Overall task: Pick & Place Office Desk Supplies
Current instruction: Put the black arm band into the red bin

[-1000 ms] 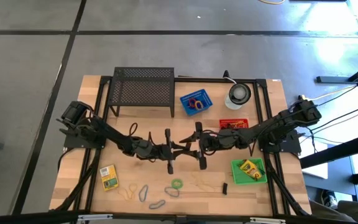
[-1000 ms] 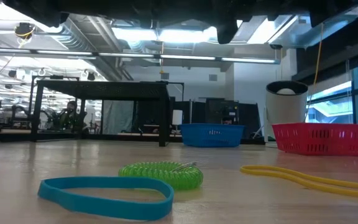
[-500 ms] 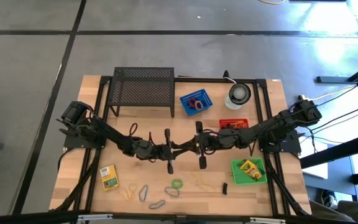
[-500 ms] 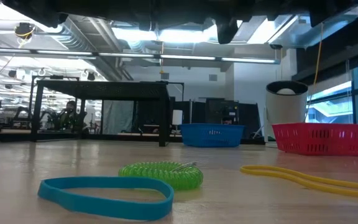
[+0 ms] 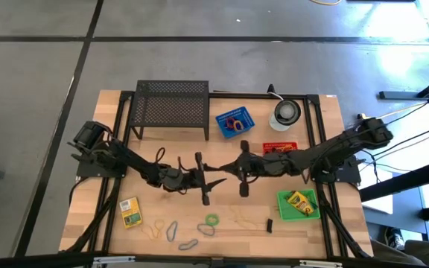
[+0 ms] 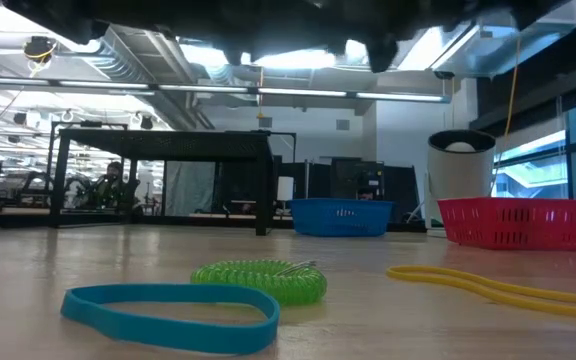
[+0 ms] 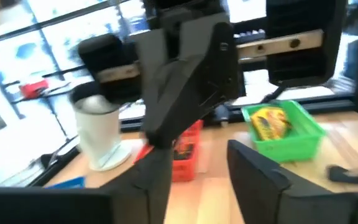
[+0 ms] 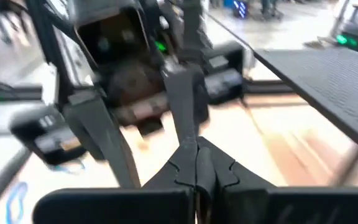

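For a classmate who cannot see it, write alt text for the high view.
Two dark robot arms meet at the middle of a wooden table, left claw open, right claw shut. Rubber bands lie along the front edge; a black mesh rack stands at the back.

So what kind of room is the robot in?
Probably a big lab or workshop. The low view shows bare ceiling pipes and strip lights, large windows, and the wooden table stands on a grey concrete floor.

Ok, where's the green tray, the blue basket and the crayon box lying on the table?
green tray [image 5: 309,213], high view, its right rim.
blue basket [image 5: 220,119], high view, its left rim.
crayon box [image 5: 130,212], high view, middle of its top face.
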Robot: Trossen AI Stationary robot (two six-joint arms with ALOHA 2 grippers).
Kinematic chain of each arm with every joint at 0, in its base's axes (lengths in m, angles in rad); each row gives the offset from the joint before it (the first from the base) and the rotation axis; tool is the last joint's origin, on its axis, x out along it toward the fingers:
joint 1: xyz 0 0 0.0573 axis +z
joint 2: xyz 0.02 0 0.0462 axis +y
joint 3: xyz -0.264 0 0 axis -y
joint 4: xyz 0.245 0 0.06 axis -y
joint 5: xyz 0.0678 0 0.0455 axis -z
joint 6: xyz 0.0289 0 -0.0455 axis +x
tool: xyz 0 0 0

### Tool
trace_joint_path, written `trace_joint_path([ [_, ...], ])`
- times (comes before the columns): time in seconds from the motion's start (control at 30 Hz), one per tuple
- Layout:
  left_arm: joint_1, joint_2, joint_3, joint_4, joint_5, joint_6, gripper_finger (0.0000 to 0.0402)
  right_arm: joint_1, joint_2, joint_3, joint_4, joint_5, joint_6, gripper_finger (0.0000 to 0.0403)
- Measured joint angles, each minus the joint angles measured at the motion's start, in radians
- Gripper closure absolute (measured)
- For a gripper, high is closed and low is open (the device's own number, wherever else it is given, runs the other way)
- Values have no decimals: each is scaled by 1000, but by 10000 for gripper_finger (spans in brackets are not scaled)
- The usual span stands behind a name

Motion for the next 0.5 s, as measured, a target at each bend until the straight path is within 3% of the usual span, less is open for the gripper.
trace_joint_path([
  [0.2, 1, -2, 2, -89, -138, -94, 217, 4, -217, -2, -437, 80, 141, 400],
  [0.33, 4, -2, 2, -105, -137, -124, 215, 3, -318, -2, -808, 145, 318, 400],
  [0.5, 4, -2, 2, -101, -136, -125, 215, 3, -330, -3, -1200, 208, 636, 399],
])
